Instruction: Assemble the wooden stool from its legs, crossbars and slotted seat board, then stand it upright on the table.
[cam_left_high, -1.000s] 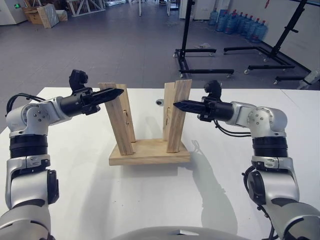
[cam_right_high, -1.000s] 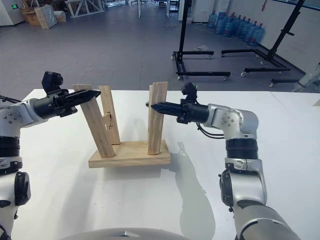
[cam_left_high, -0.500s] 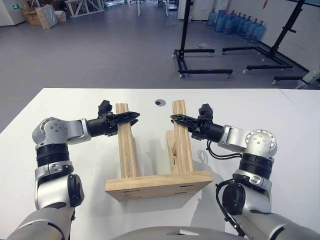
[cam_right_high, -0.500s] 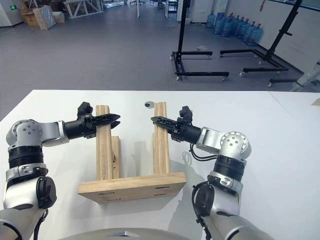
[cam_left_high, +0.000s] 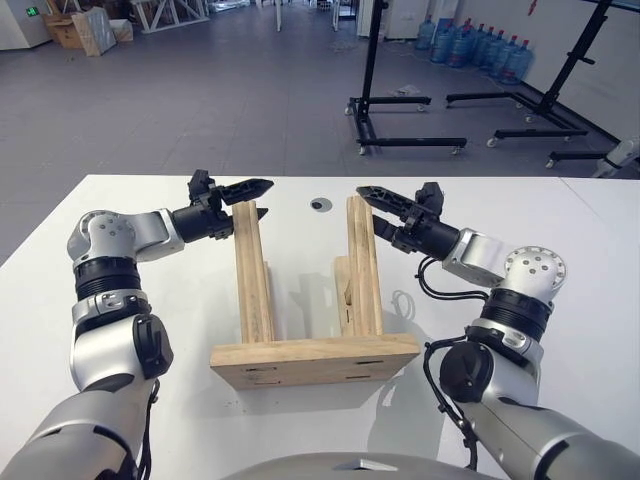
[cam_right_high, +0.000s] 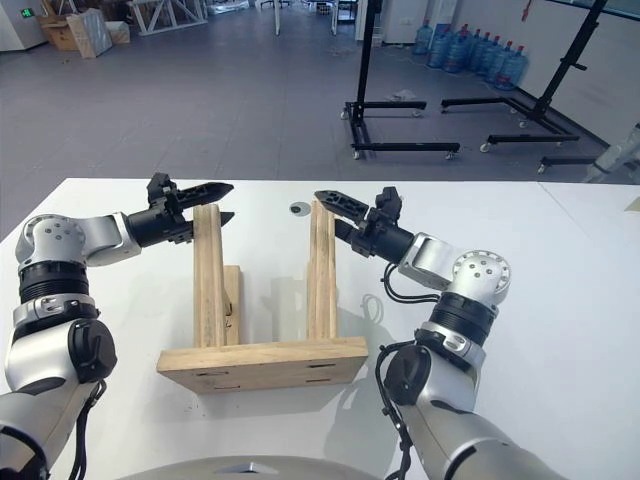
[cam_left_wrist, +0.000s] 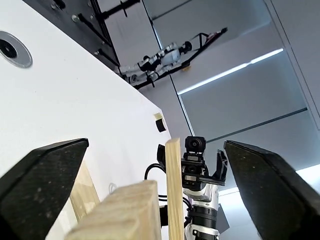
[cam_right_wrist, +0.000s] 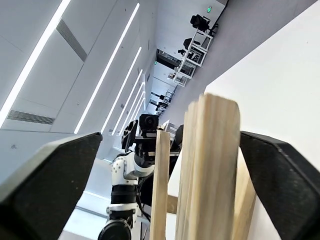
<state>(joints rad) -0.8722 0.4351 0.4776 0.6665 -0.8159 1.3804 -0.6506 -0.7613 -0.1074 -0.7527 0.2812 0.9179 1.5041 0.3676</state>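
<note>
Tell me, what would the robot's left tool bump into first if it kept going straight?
Probably the left stool leg: its free end sits inside the open left tool. Beyond it come the right leg and the right tool, though depth is unclear.

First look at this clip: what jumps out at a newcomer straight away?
The pale wooden stool sits on the white table, seat board nearest the robot, legs running away from it. The black left gripper and black right gripper each straddle a leg's far end with fingers open.
</note>
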